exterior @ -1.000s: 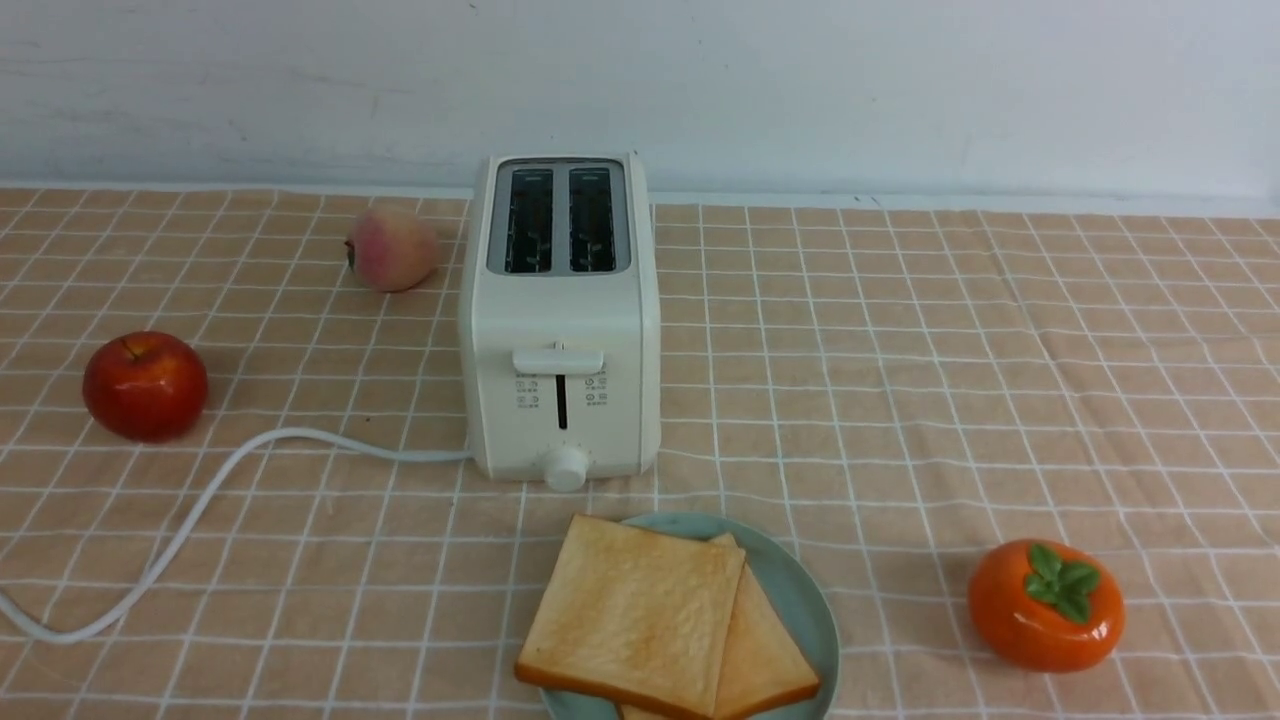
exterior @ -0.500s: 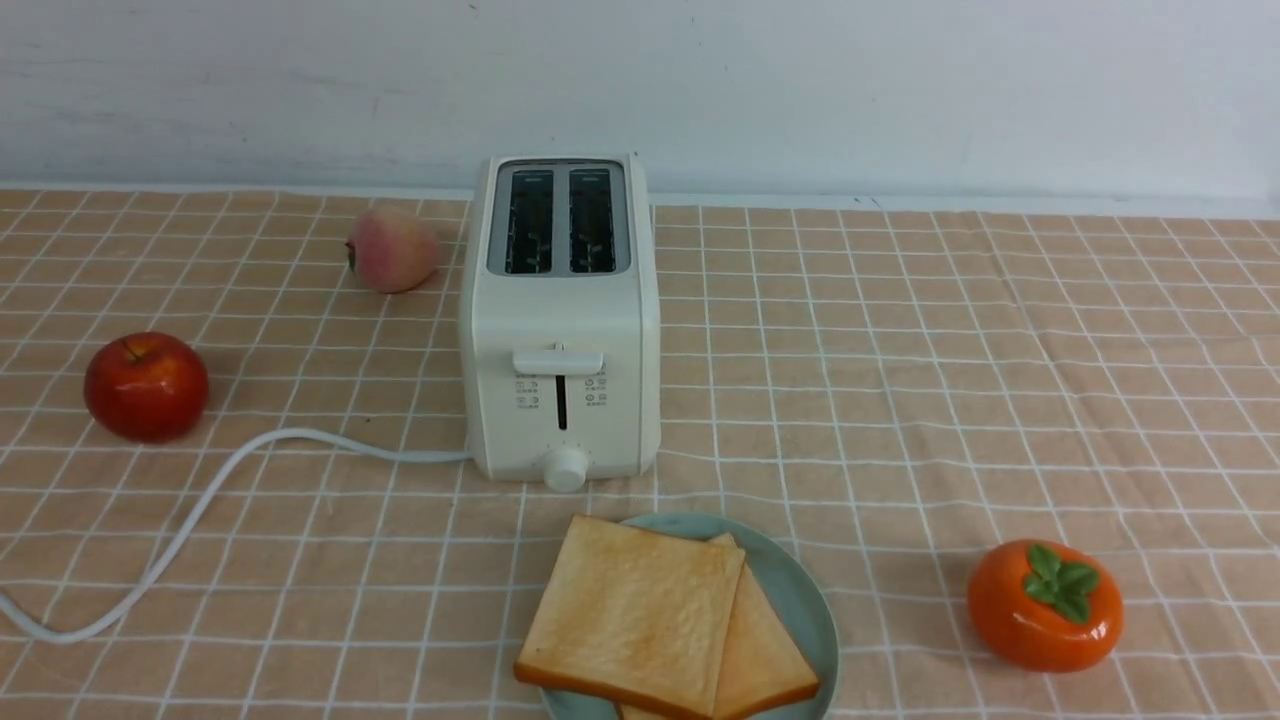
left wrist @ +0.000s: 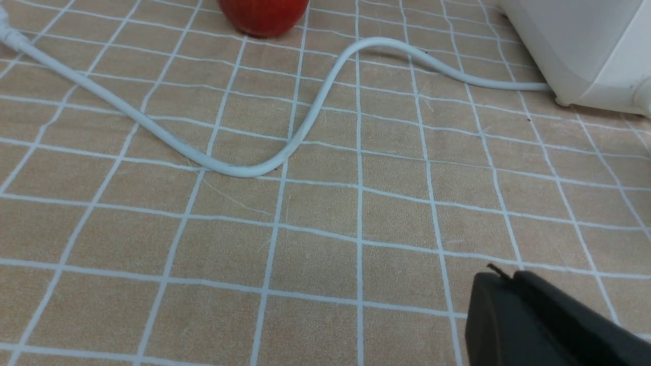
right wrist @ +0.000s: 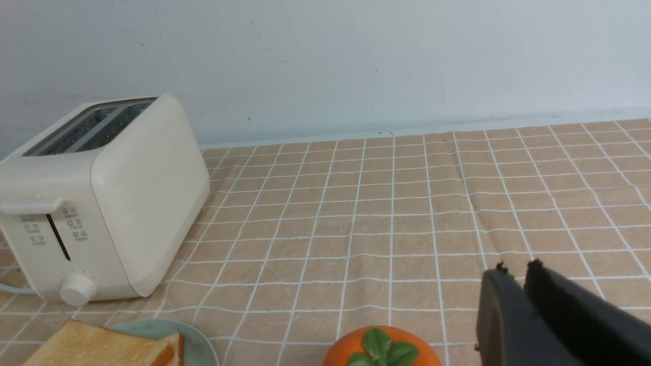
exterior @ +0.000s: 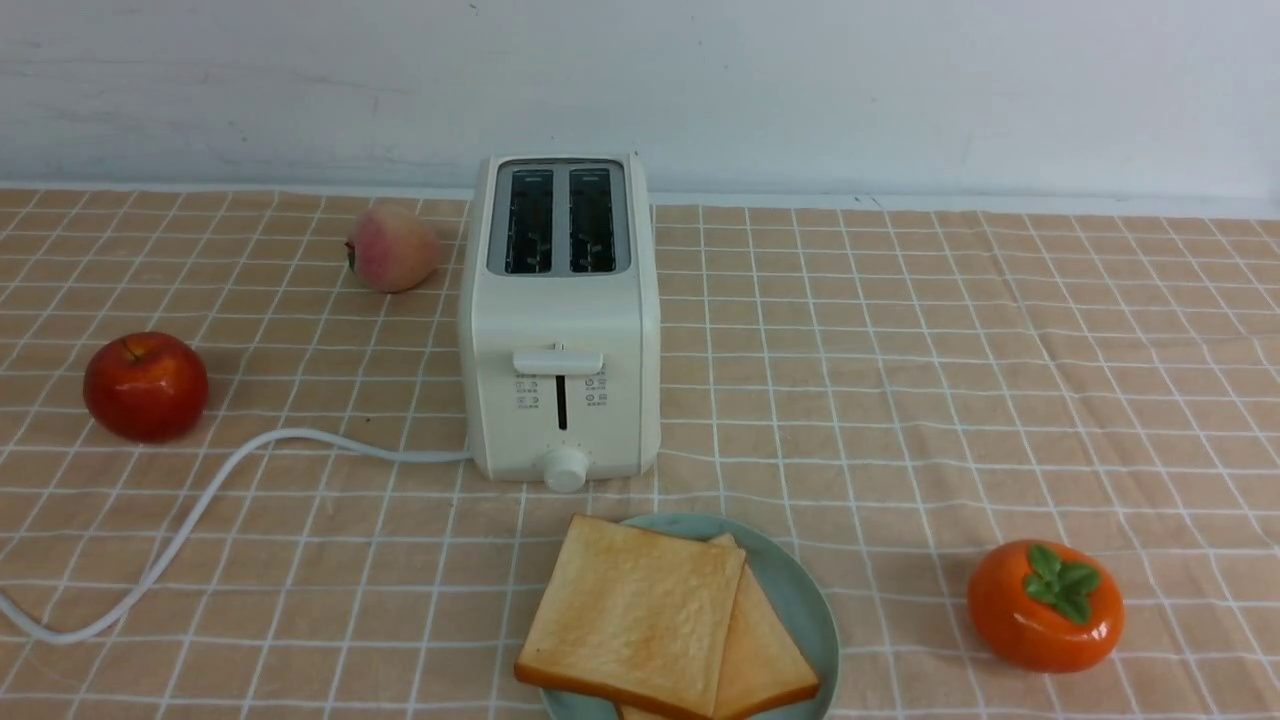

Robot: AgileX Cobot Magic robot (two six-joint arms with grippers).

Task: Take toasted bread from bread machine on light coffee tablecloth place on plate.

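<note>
Two toasted bread slices (exterior: 640,610) lie overlapping on the pale blue-green plate (exterior: 800,590) at the front centre of the light coffee tablecloth (exterior: 900,380). The cream-white bread machine (exterior: 560,320) stands behind the plate, and both its slots look empty. Neither arm shows in the front view. My left gripper (left wrist: 503,277) is shut and empty above bare cloth near the white cord (left wrist: 285,147). My right gripper (right wrist: 516,267) is shut and empty above cloth, to the right of the bread machine (right wrist: 101,198) and plate (right wrist: 196,345).
A red apple (exterior: 145,385) and a peach (exterior: 392,248) sit left of the bread machine. An orange persimmon (exterior: 1045,605) sits at the front right. The white cord (exterior: 200,510) snakes to the front left edge. A pale wall rises behind the table.
</note>
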